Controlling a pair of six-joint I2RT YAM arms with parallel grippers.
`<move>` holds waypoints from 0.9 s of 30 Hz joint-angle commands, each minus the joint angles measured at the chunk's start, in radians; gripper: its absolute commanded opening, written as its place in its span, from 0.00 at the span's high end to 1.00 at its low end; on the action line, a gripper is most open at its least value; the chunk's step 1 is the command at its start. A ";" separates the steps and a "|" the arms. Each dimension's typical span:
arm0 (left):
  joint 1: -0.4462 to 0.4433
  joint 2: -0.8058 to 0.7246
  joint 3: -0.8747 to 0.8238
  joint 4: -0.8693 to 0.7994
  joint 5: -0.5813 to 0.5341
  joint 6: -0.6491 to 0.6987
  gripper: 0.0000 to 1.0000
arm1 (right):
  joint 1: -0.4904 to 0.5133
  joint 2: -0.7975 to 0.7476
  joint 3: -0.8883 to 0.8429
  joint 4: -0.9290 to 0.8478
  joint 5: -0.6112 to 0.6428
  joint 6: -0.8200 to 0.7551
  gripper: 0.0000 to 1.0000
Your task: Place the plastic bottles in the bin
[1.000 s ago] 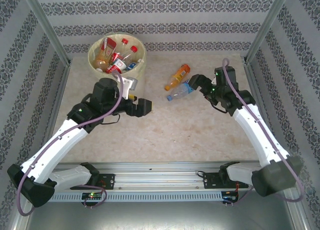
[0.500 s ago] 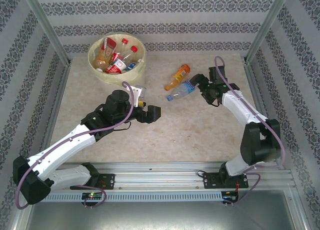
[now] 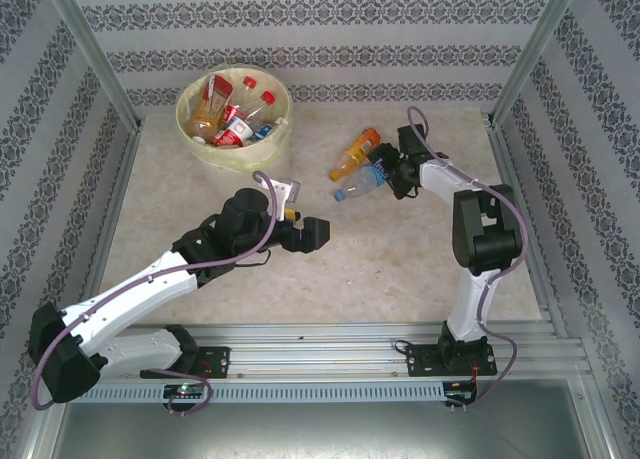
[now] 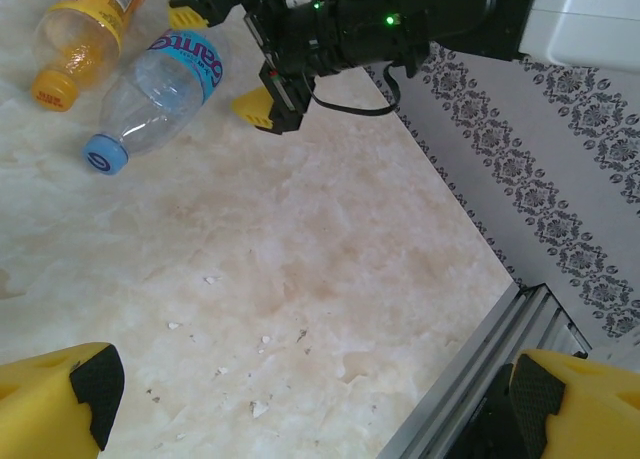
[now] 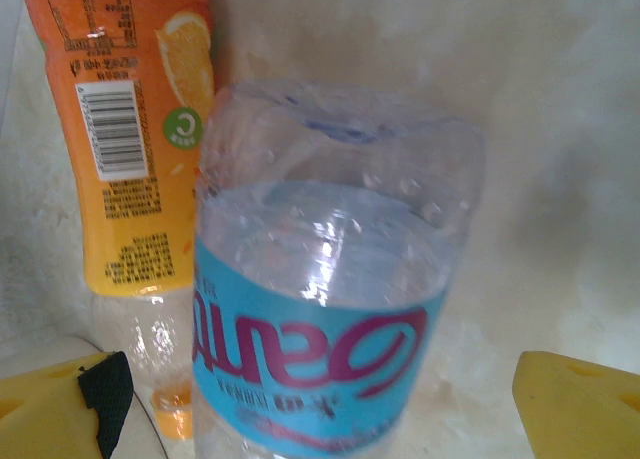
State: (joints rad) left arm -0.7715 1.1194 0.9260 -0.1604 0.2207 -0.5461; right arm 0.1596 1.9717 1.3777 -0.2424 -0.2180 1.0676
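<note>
Two plastic bottles lie on the table right of centre. One is a clear bottle [image 3: 362, 182] [image 4: 160, 87] [image 5: 322, 309] with a blue label and blue cap. Just behind it lies an orange bottle [image 3: 357, 153] [image 4: 86, 31] [image 5: 125, 159]. My right gripper [image 3: 386, 171] [image 4: 222, 64] [image 5: 320, 411] is open, its yellow fingertips on either side of the clear bottle's base end. My left gripper [image 3: 316, 231] [image 4: 320, 409] hangs open over the bare middle of the table, holding nothing. The bin [image 3: 284, 127] stands at the back left with several bottles [image 3: 226, 114] inside.
Patterned walls close off the table at the back and both sides, with metal posts at the back corners [image 3: 520, 64]. The metal rail [image 3: 330, 341] runs along the near edge. The marble-look tabletop [image 4: 330, 249] is flecked with small white chips.
My left arm has swung away from the bin, rightward to mid-table. My right arm has folded up and its gripper has slid left around the clear bottle's base.
</note>
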 commanded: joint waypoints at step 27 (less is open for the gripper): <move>-0.025 0.037 0.023 -0.027 -0.017 0.011 0.00 | 0.000 0.055 0.043 0.044 -0.024 -0.022 0.32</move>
State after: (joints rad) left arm -0.7799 1.1515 0.9260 -0.1711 0.2047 -0.5507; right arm 0.1589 2.0747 1.4384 -0.2127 -0.2321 1.0843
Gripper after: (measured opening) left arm 0.998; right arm 0.689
